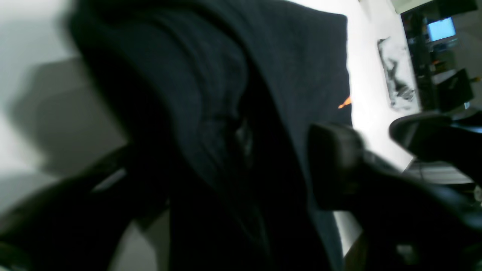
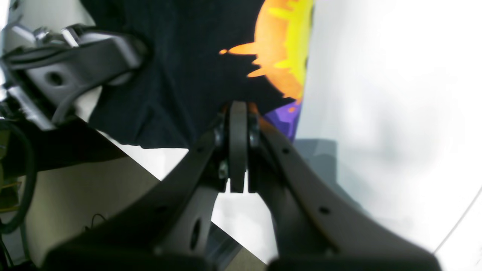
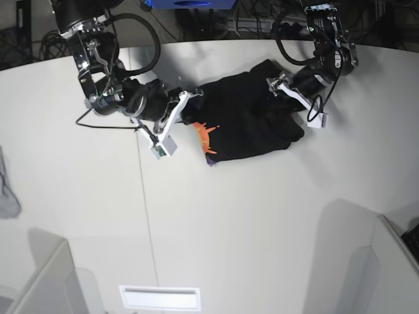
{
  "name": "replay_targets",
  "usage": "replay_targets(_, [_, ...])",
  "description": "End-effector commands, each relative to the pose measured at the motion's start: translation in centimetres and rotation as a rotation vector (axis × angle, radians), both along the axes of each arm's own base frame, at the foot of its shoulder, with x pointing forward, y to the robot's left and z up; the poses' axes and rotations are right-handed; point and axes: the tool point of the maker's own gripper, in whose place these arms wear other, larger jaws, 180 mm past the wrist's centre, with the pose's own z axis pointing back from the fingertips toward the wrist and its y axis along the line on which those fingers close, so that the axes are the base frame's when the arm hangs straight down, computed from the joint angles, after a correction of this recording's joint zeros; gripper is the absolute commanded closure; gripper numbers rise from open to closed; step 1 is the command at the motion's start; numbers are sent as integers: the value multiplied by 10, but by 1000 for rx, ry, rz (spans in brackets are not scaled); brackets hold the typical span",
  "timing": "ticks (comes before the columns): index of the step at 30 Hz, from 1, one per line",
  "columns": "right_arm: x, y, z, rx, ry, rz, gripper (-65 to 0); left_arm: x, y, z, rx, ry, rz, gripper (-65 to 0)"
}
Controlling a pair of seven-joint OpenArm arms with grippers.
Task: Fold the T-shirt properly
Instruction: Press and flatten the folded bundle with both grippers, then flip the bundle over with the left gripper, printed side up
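grey cloth (image 3: 6, 190): far left edge of the white table (image 3: 216, 229) in the base view, well apart from everything else; also seen as a pale crumpled patch in the left wrist view (image 1: 397, 75).
right gripper (image 3: 185, 110): at the T-shirt's left edge in the base view. Right wrist view shows jaws pressed together on the shirt edge (image 2: 238, 113), right by the orange print.
T-shirt (image 3: 252, 121): black, bunched near the table's far middle, between the two arms. Orange, yellow and purple print shows at its lower-left edge.
left gripper (image 3: 280, 90): on the shirt's right side in the base view. Left wrist view is blurred, dark cloth behind the open fingers (image 1: 335, 165).
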Motion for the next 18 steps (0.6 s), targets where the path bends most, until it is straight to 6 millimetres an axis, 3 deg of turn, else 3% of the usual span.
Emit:
replay_targets(1, [8,2,12,24,-42,-4,0,-2,2,-1,3,10,0,-360])
replay_targets(4, [5,-2,8,23,-41,-19,0,0,8,-3,16,33,18,-165])
replay_targets(7, [8,-19,4,11,-55,-75,0,11,23,-1,46,49,39,0])
replay_targets(10, [12,-41,1,4,-62,-153,0,19,30,-1,148,72,-41,0])
replay_targets(18, [10,-104,-9,-44,-36,-348,0,31,9,-6,477,35,-484,0])
